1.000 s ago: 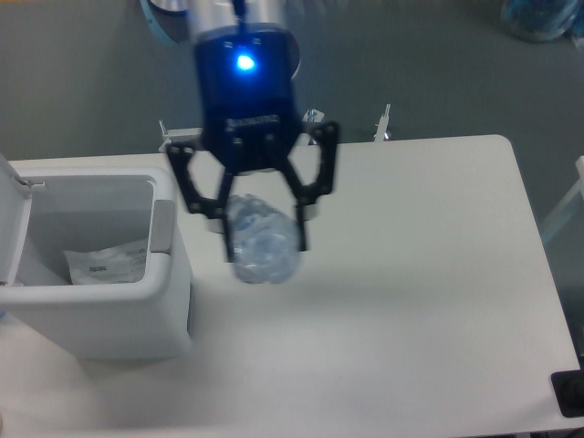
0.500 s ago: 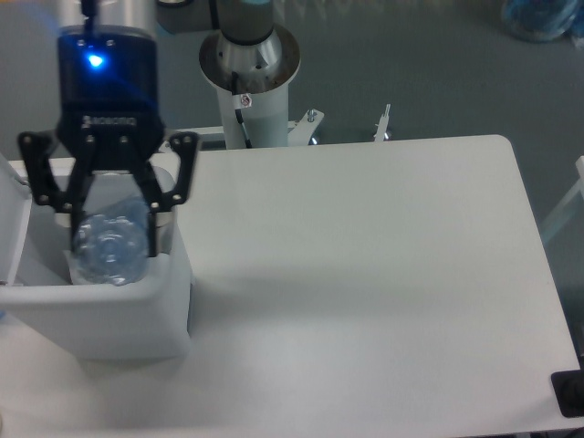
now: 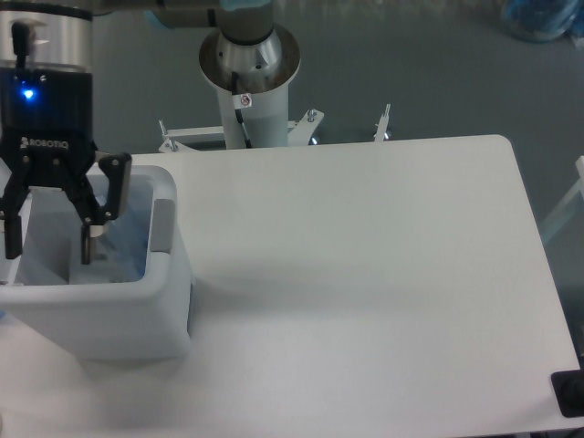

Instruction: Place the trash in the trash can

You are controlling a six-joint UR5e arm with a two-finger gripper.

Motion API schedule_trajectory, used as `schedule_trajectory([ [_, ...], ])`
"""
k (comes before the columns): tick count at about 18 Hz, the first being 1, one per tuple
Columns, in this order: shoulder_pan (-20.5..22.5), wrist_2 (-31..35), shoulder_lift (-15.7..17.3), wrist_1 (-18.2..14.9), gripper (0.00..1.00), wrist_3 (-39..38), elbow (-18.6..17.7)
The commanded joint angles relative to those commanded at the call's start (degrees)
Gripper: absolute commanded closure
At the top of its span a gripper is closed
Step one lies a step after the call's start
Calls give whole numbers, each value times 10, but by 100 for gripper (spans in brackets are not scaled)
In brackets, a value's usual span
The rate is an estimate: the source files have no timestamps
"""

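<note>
Gripper (image 3: pixel 50 245) hangs over the open bin (image 3: pixel 137 315) at the table's (image 3: pixel 383 274) left edge, fingers spread apart with nothing between them. Black gripper body reads "ROBOTIQ" in white, with a blue light lit above the lettering. Bottle (image 3: pixel 128 233) lies inside the bin against the right inner wall, seen as a bluish translucent shape just right of the right finger (image 3: pixel 88 242); cap and label can't be made out. Bag inside the bin is not clearly visible, mostly hidden by the gripper. Bin has a grey tab (image 3: pixel 162 225) on its right side, facing the table. Arm base (image 3: pixel 248 68), a white column with a metal flange, stands behind the table's far edge, with a small round sticker on it, too small to read. Dark object (image 3: pixel 569 392) sits at the lower right corner.
</note>
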Motion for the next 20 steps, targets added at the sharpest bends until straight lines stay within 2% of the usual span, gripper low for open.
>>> schedule_trajectory([
  [3,7,-2,4,0,0,2,14],
  [6,71,0,3,-1,0,17,17],
  [8,122,1,-3,-4,0,79,14],
  [10,153,1,-20,-6,0,160,13],
  [14,220,1,-47,-9,0,254,16],
  [18,257,3,-63,-36,0,384,15],
  [20,272,33,-60,-51,0,437,15],
])
